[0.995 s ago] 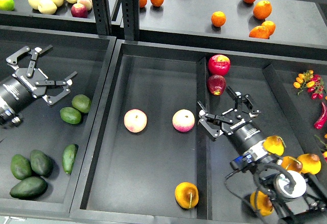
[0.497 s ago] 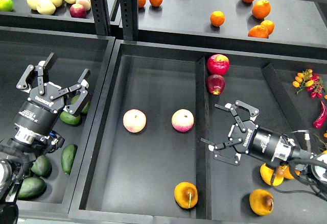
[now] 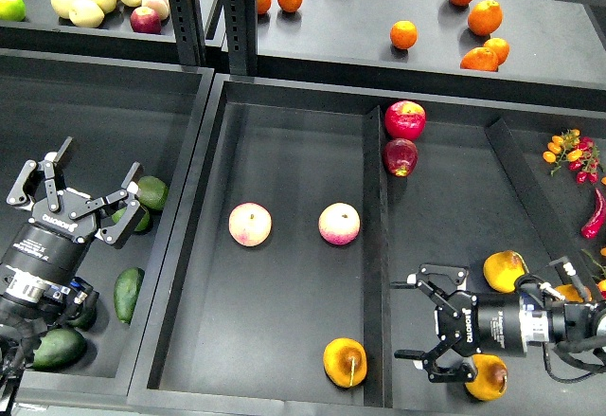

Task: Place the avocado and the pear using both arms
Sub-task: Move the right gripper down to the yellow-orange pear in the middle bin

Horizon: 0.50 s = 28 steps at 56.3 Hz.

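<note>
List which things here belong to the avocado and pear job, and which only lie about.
Belong to the job:
slim avocado
pear with a stem
left gripper, jaws open
right gripper, jaws open

Only lying about:
pink-and-cream fruits
red apples
oranges
plump avocados
other pears
</note>
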Motion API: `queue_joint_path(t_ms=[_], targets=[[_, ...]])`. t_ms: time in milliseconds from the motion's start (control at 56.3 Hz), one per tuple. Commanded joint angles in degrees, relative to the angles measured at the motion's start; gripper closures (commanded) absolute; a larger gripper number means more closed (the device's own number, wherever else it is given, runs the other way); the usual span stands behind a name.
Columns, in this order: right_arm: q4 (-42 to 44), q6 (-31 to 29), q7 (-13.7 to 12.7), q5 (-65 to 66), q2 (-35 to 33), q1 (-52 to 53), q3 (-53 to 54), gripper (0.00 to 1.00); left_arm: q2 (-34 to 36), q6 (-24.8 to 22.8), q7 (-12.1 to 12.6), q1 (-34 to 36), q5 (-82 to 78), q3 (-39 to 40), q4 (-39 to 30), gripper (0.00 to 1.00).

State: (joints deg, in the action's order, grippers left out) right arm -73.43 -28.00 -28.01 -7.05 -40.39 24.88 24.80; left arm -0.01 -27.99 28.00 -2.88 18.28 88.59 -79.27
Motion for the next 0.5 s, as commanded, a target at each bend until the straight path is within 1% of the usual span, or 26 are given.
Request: queue_joint_path(t_ms=[0, 89, 373, 480], targets=[[1.4, 1.3, 0.0, 2.0, 0.9, 0.8, -3.3, 0.00, 0.0, 0.0, 0.0, 0.0, 0.1, -1.0, 0.0, 0.01], [2.7, 2.9, 0.0, 3.5, 2.3, 2.0, -5.5, 0.00, 0.0, 0.0, 0.0, 0.1, 0.1, -2.3, 0.0, 0.01], [6.1, 3.3, 0.0, 3.9, 5.4, 2.3, -5.8, 0.00, 0.0, 0.0, 0.0, 0.4, 0.2, -2.5, 0.0, 0.01], [10.1, 4.2, 0.0, 3.9, 9.1, 2.4, -5.2, 0.00, 0.0, 0.0, 0.0, 0.4, 0.2, -2.5, -0.1, 0.01]])
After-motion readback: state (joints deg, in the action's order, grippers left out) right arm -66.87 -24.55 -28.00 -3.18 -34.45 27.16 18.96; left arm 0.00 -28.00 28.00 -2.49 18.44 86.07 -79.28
